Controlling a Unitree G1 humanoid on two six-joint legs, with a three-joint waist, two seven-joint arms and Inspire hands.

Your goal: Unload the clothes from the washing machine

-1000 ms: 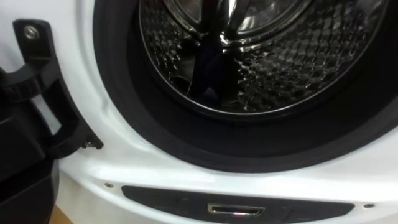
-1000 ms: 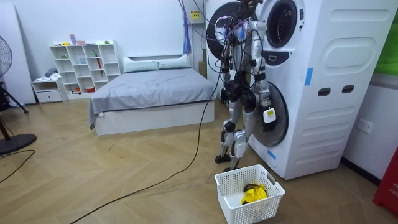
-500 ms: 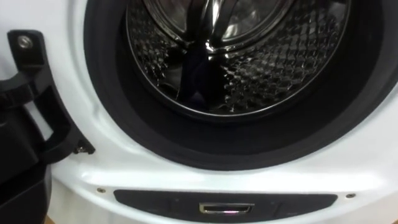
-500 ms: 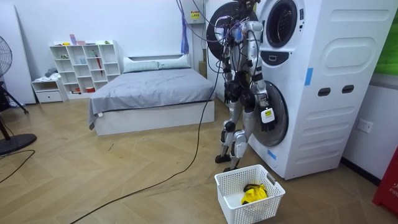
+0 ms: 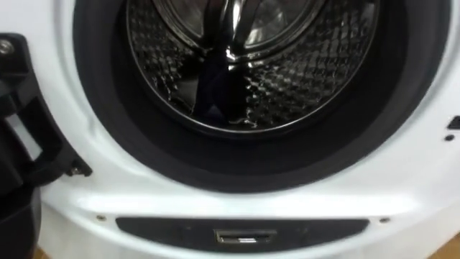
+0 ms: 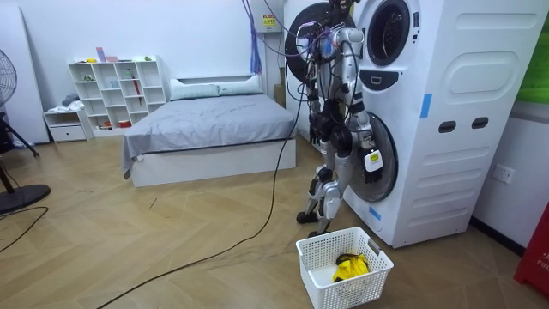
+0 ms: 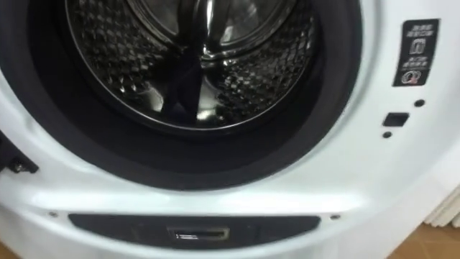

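No garment, as far as we can judge, lies in the shiny dimpled steel drum; the dark patch by the polished ridge on the drum wall is shadow and reflection. We stand close against the tall white washing machine and look straight into its open mouth. Whether the fingers are wide or curled we cannot tell; in the room view they are too small to read.

The step in hand, we judge, is to back away from the machine. To do it well we keep the fingers clear of the broad dark grey rubber seal without dragging across it, then send them forward and down until the cloth sits beneath them. We spread them wide before contact and close on a thick fold, since dark fabric among dark reflections is easy to misjudge and a thin pinch may slip. We keep them clear of the black hinge bracket on their left. Behind and below them, on the floor, the white plastic lattice basket holds a yellow cloth.
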